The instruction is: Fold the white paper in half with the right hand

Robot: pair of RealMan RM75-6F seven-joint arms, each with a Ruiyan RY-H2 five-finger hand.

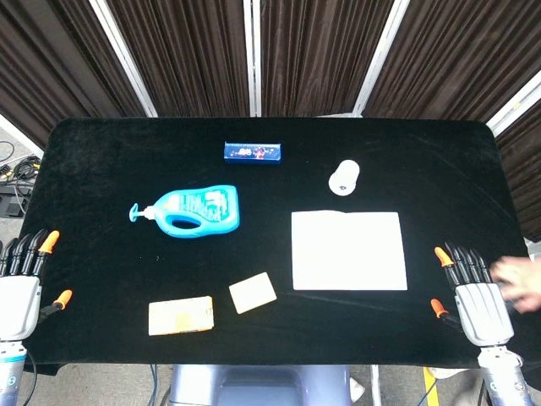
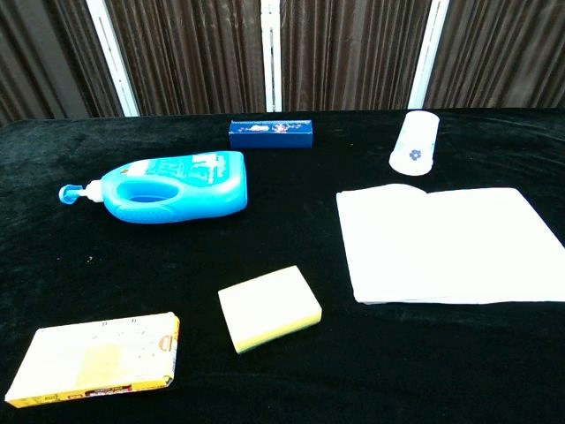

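The white paper (image 1: pixel 347 250) lies flat on the black table (image 1: pixel 101 169), right of centre; in the chest view the paper (image 2: pixel 450 243) reaches the right edge of the frame. My right hand (image 1: pixel 475 294) hovers at the table's front right corner, to the right of the paper and apart from it, fingers stretched out and holding nothing. My left hand (image 1: pixel 24 279) hovers at the front left edge, fingers also spread and empty. Neither hand shows in the chest view.
A blue detergent bottle (image 1: pixel 191 211) lies on its side left of centre. A small blue box (image 1: pixel 252 151) is at the back, a white cup (image 1: pixel 344 178) stands behind the paper. A yellow sponge (image 1: pixel 252 293) and a yellow packet (image 1: pixel 180 315) lie near the front.
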